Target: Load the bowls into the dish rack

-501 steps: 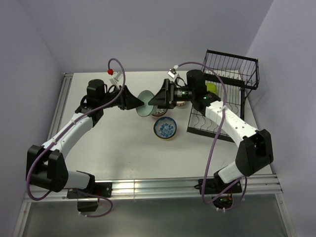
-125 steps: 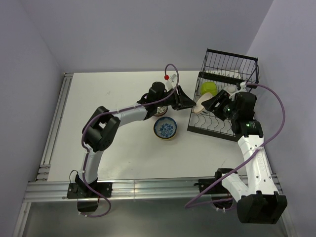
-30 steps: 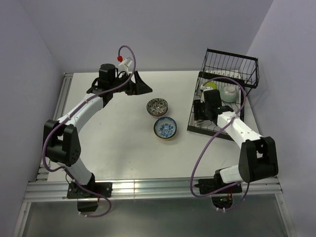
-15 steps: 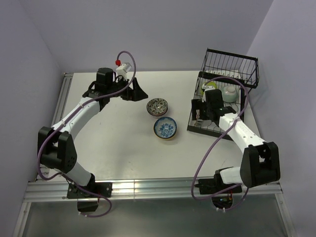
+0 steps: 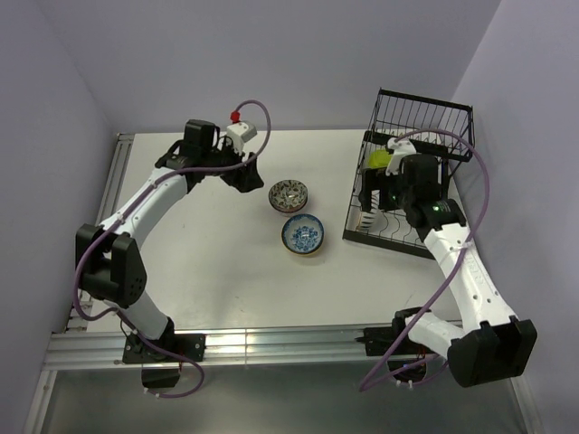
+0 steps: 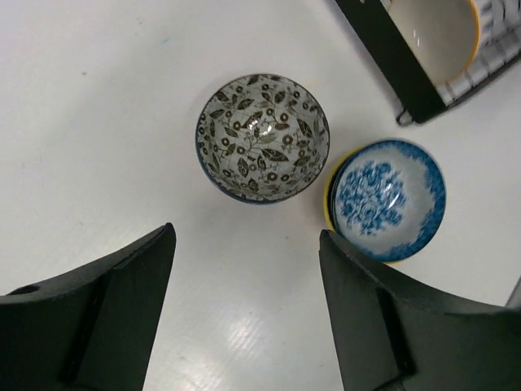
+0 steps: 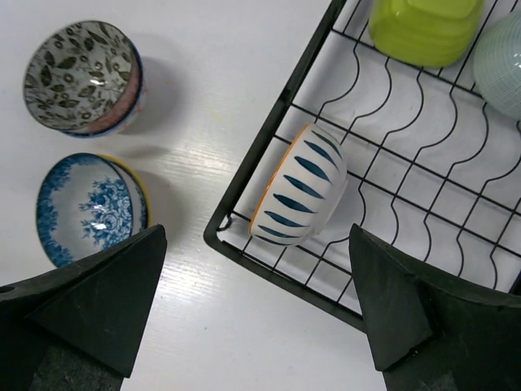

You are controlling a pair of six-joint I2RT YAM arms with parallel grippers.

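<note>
Two stacks of bowls stand on the white table, topped by a dark floral bowl (image 5: 289, 193) (image 6: 262, 138) (image 7: 81, 77) and a blue-and-white bowl (image 5: 302, 234) (image 6: 389, 199) (image 7: 89, 210), close beside each other. The black wire dish rack (image 5: 425, 244) (image 7: 269, 147) holds a blue-striped cream bowl (image 7: 299, 195) lying on its side near the rack's front corner and a pale teal bowl (image 7: 501, 65) at the far edge. My left gripper (image 5: 248, 174) (image 6: 247, 244) hangs open just left of the floral bowl. Over the striped bowl, my right gripper (image 5: 378, 194) (image 7: 256, 244) is wide open and holds nothing.
A lime-green item (image 5: 378, 160) (image 7: 423, 28) sits in the rack near its taller basket section (image 5: 425, 122). The rack's corner with the cream bowl (image 6: 431, 37) shows in the left wrist view. Purple walls close the table in behind and on both sides.
My right gripper has opened wide and pulled back up from the rack, leaving the striped bowl lying there. My left gripper has turned beside the floral bowl and narrowed slightly.
</note>
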